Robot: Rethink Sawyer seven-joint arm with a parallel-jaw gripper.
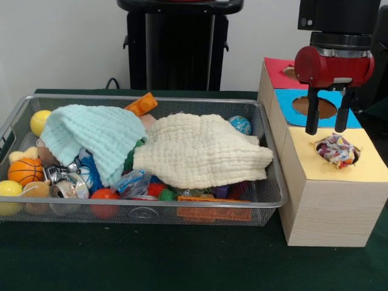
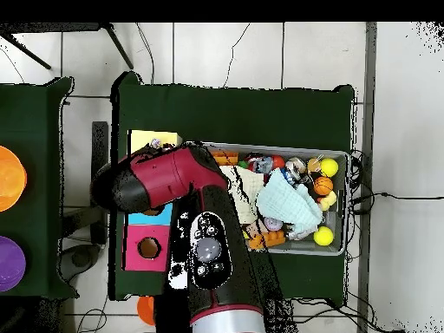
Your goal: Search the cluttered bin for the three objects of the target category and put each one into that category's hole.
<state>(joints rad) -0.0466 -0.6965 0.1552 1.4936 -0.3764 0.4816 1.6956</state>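
A wooden box (image 1: 327, 206) stands right of the bin, topped by a red (image 1: 276, 73), a blue (image 1: 321, 108) and a yellow panel (image 1: 339, 160), each with a hole. A crumpled multicoloured cloth piece (image 1: 337, 150) sits in the yellow panel's hole. My gripper (image 1: 327, 130) hangs open just above the blue-yellow border, with nothing between its fingers. The wire bin (image 1: 270, 194) holds a mint cloth (image 1: 91, 136) and a cream cloth (image 1: 203, 151) lying over the clutter. In the overhead view the arm (image 2: 165, 182) hides the gripper and the middle of the box; the bin (image 2: 342, 204) shows to its right.
Around the cloths lie a small basketball (image 1: 25, 171), yellow balls (image 1: 40, 121), a red ball (image 1: 105, 195), a blue globe ball (image 1: 240, 125), an orange toy (image 1: 142, 104) and shiny wrappers (image 1: 63, 179). Orange (image 2: 10, 178) and purple (image 2: 9, 263) discs sit on a side table.
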